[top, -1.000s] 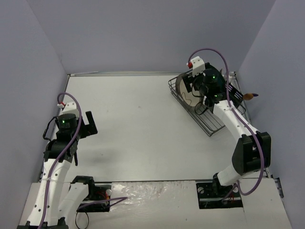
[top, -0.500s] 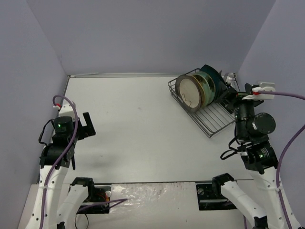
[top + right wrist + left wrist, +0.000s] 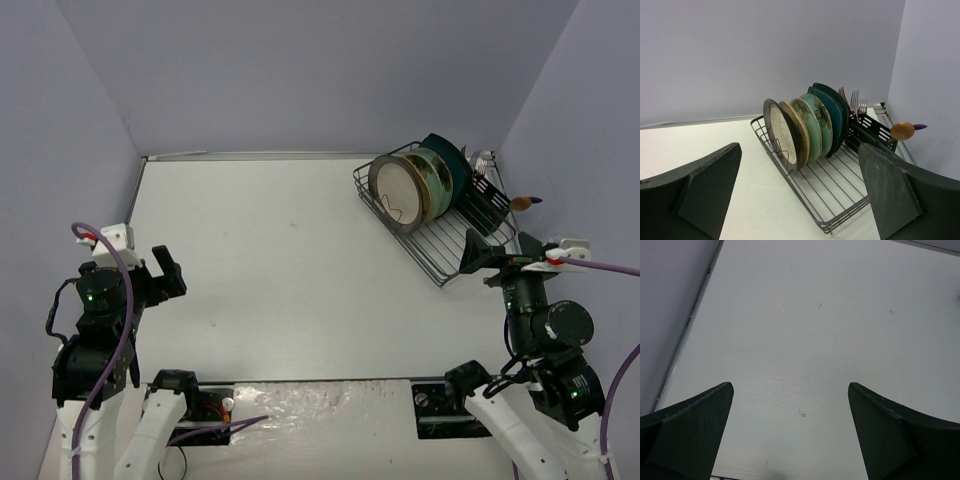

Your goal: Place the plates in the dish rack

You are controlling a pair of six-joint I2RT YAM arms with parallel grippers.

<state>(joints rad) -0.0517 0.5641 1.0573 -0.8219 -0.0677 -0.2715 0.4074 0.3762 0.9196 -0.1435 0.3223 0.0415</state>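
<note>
Right gripper withdrawn from dish rack, jaws wide, empty; plates (six, upright, slotted) stand straight ahead of it; left gripper likewise wide, empty, well apart leftward.

No lettering, label, brand mark, number or sign is legible in my overhead or wrist views. The only markings are dark flower motifs on the mint-green round plates standing in the grey wire dish rack; these are decoration, not text.
</note>
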